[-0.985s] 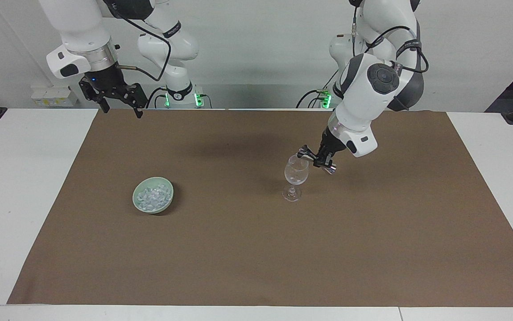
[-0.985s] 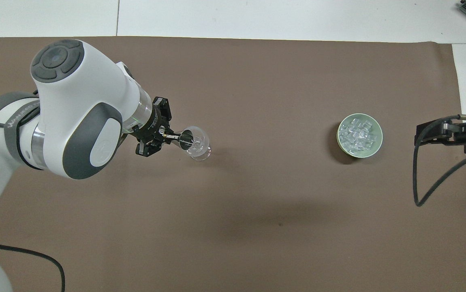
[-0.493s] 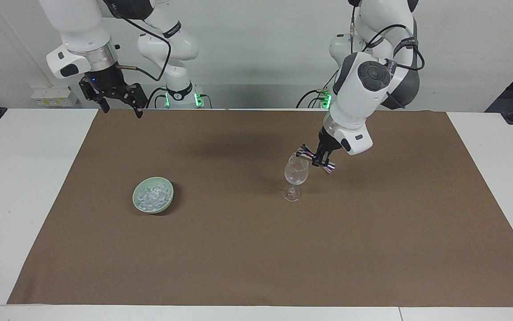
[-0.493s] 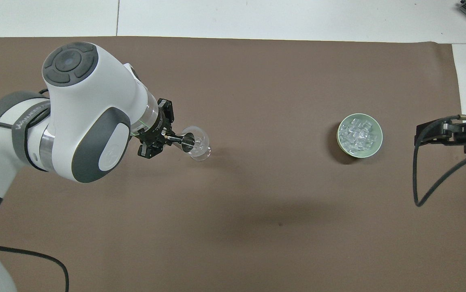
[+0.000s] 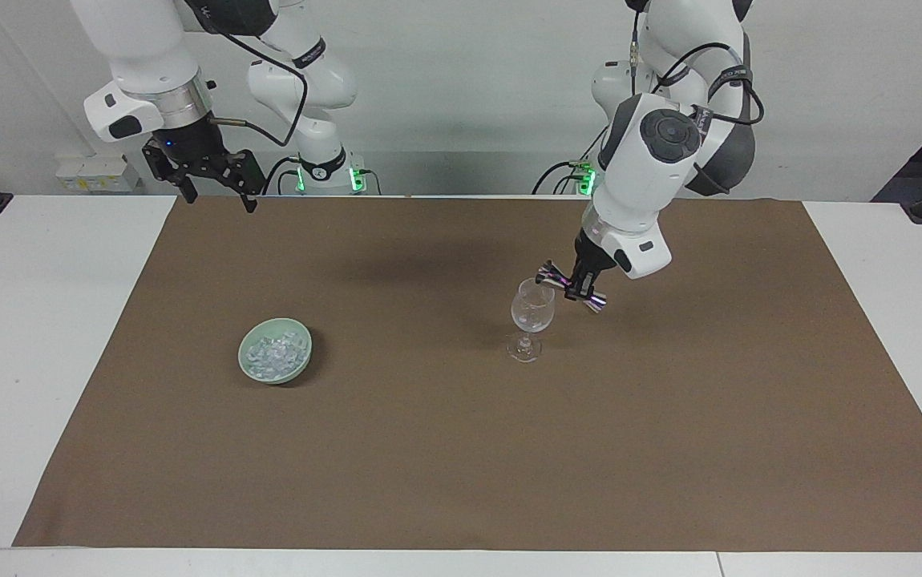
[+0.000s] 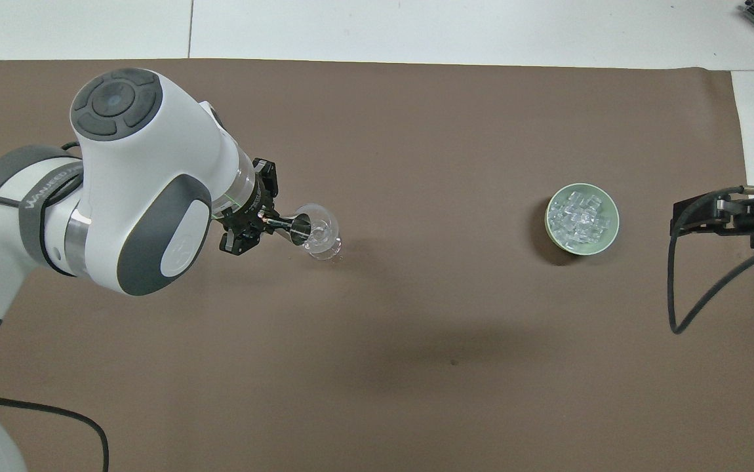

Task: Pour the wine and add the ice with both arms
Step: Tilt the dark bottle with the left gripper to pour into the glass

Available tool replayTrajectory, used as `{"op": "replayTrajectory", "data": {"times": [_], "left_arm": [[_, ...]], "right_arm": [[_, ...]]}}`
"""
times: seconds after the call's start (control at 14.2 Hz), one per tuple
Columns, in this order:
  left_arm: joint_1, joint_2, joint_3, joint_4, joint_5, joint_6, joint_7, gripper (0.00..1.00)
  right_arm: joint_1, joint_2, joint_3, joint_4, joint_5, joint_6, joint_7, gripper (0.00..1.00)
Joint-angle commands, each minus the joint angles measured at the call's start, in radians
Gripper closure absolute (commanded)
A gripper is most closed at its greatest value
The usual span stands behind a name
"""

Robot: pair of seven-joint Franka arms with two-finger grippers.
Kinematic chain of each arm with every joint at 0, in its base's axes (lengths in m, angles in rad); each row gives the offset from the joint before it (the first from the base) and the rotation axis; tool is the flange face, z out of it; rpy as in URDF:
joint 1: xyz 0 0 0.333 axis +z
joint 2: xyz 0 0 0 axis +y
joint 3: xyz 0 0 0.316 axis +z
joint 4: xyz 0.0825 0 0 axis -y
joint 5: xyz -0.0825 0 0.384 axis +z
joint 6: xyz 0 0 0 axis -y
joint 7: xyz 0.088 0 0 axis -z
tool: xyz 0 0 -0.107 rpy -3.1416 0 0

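Brown cloth (image 5: 461,449) covered most of the white tabletop (image 5: 36,336), and that was where we found everything sitting. The wine glass (image 5: 531,316) stood upright on the cloth toward the left arm's end. Our left hand (image 5: 572,286) was up over the glass, gripping a small metal jigger (image 5: 569,285) that lay tipped over sideways, one end right at the glass rim. From overhead we could see the jigger's open mouth (image 6: 299,230) pointing into the bowl of the glass (image 6: 320,237). Couldn't make out any liquid in there, honestly.

The ice (image 5: 273,353) was heaped in a pale green bowl (image 5: 305,350), which sat on the cloth toward the right arm's end, well apart from the glass and about level with it. Same heap showed up glittery from above (image 6: 580,215).

Our right hand (image 5: 219,189) waited in the air over the cloth's side edge, at the right arm's end, fingers spread wide with nothing between them.
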Motion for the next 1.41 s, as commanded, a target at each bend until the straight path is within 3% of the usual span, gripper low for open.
{"op": "replayTrajectory", "data": {"times": [0.0,1.34], "left_arm": [[-0.028,-0.008,0.015,0.013,0.03,-0.03,-0.03,1.0],[-0.056,-0.005,0.013,0.039,0.102,-0.053,-0.04,1.0]], "right_arm": [[-0.003,-0.023,0.001,-0.027,-0.004,0.003,-0.033,0.0],[-0.001,-0.028,0.001,-0.033,-0.004,0.005,-0.031,0.0]]}}
